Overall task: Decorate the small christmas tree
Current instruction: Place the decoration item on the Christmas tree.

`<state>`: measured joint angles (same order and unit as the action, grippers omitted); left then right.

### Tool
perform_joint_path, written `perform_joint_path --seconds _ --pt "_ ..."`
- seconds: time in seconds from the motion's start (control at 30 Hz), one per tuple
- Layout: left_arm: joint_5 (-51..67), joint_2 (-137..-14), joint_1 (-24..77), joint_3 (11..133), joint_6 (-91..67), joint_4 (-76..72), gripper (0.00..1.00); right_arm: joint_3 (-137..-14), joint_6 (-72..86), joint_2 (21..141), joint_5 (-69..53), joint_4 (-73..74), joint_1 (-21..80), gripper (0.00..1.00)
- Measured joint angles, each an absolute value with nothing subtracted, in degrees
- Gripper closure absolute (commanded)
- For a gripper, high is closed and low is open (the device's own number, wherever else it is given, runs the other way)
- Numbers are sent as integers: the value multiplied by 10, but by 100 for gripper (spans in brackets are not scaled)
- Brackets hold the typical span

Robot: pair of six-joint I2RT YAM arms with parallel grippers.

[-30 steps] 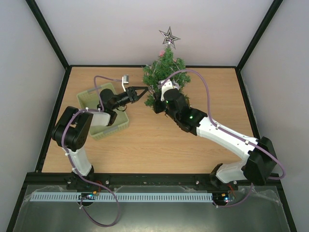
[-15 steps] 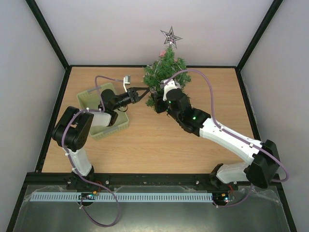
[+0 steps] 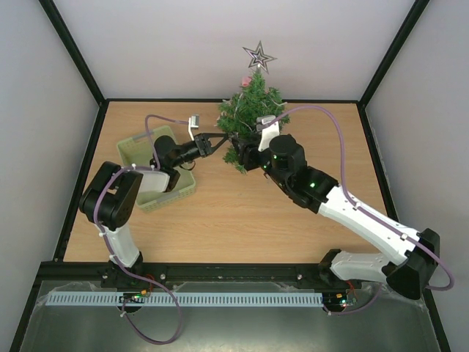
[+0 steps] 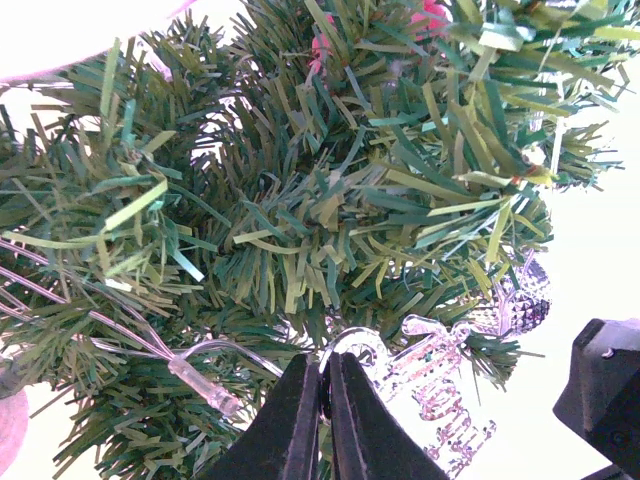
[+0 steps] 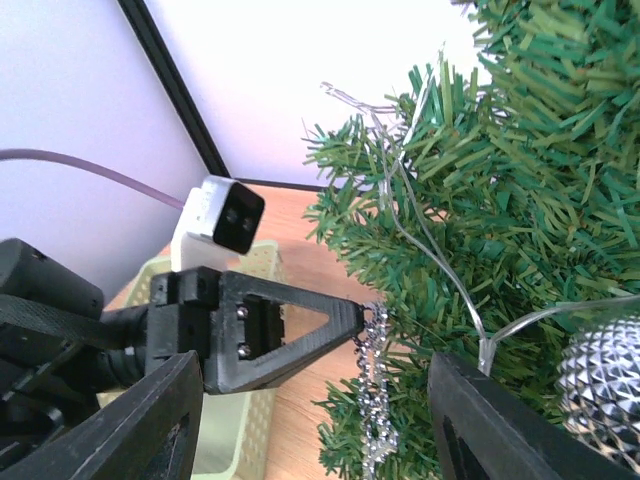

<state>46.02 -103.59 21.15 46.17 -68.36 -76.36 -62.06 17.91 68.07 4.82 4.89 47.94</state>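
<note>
Since the earlier frame, the right gripper (image 5: pixel 315 400) has opened at the small christmas tree (image 3: pixel 253 110), and its arm has swung rightward.
The small christmas tree stands upright at the middle of the table's (image 3: pixel 220 213) far edge, with a star (image 3: pixel 259 56) on top. The left gripper (image 3: pixel 224 140) is clamped on a silver ornament (image 5: pixel 375 400) at the lower left branches. The right gripper's jaws stand apart just short of that ornament. A green basket (image 3: pixel 139 143) lies under the left arm.

end effector (image 4: pixel 322 362) pinching ornament (image 4: pixel 437 388), small christmas tree (image 4: pixel 300 200)
</note>
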Motion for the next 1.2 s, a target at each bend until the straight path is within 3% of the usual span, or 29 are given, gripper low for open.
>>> perform_joint_path --seconds 0.37,0.6,0.83,1.2 --pt "453 -1029 214 448 -673 -765 93 -621 202 631 30 50 479 40" --pt "446 -1019 214 437 -669 -768 93 -561 236 588 44 46 479 56" --pt "441 -1015 216 432 -668 -770 93 -482 280 598 36 37 479 62" --pt "436 -1012 219 426 -668 -773 91 -468 298 650 41 -16 479 75"
